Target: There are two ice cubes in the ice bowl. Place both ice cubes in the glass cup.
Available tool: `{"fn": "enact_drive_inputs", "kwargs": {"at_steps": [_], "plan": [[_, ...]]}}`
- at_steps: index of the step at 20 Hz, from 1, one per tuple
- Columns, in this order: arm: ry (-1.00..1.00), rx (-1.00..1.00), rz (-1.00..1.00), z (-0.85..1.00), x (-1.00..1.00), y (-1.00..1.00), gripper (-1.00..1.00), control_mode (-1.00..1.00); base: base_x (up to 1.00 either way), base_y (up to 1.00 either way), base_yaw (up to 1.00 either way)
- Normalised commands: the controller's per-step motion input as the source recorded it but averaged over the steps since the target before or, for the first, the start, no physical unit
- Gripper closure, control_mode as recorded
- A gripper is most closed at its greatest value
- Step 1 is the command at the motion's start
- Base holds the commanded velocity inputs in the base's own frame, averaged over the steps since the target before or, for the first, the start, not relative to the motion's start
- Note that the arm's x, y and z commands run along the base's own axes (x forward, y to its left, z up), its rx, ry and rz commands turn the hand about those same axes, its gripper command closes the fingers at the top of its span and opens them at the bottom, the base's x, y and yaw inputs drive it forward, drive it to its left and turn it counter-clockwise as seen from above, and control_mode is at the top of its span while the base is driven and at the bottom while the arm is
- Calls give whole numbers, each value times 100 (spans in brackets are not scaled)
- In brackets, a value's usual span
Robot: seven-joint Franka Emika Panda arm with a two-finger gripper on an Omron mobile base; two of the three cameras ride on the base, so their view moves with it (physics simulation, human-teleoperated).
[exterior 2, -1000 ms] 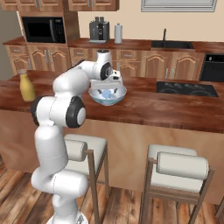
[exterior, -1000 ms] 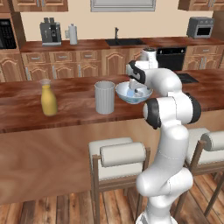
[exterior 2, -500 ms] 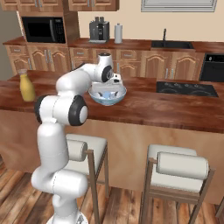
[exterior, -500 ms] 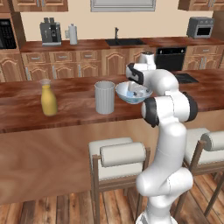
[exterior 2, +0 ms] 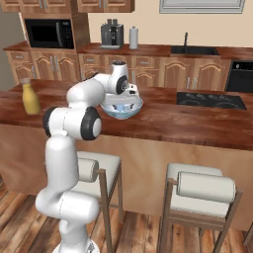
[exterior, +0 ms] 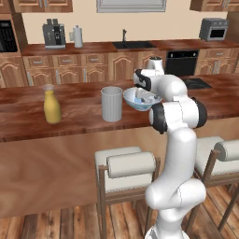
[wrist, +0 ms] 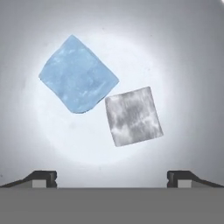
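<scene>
Hand view puts you right over the bowl (wrist: pixel 26 144): 2 cubes lie on its pale floor, a blue cube (wrist: pixel 78 74) toward the upper left and a grey-white cube (wrist: pixel 133 116) just below and right of it, the 2 nearly touching at a corner. You can see both dark fingertips (wrist: pixel 41 178) low in that view, set far apart toward either side, so the jaws are spread wide with nothing between them. Neither tip touches a cube.

From the left base view you see the gripper (exterior: pixel 142 95) pointing down into the bowl (exterior: pixel 131 99), which sits on the wooden worktop (exterior: pixel 70 116). The cup (exterior: pixel 112 103) stands upright just beside the bowl, on its left in this view, close to it but you cannot tell whether they touch. A yellow bottle (exterior: pixel 51 105) stands well apart from the cup, farther left on the same worktop.

From the right base view you find the bowl (exterior 2: pixel 132 109) partly hidden behind the arm's forearm, with the gripper (exterior 2: pixel 122 105) inside its rim. The bottle (exterior 2: pixel 30 98) is at the far left of the worktop (exterior 2: pixel 197 126). 2 stools (exterior 2: pixel 202 190) stand in front of the worktop.
</scene>
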Motion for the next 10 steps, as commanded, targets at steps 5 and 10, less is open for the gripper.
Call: {"fn": "enact_drive_inputs", "kwargs": {"at_steps": [5, 10], "plan": [[0, 0, 0, -22, 9, -6, -100, -100, 0, 0, 0], [0, 0, 0, -25, 11, -16, -100, -100, 0, 0, 0]]}}
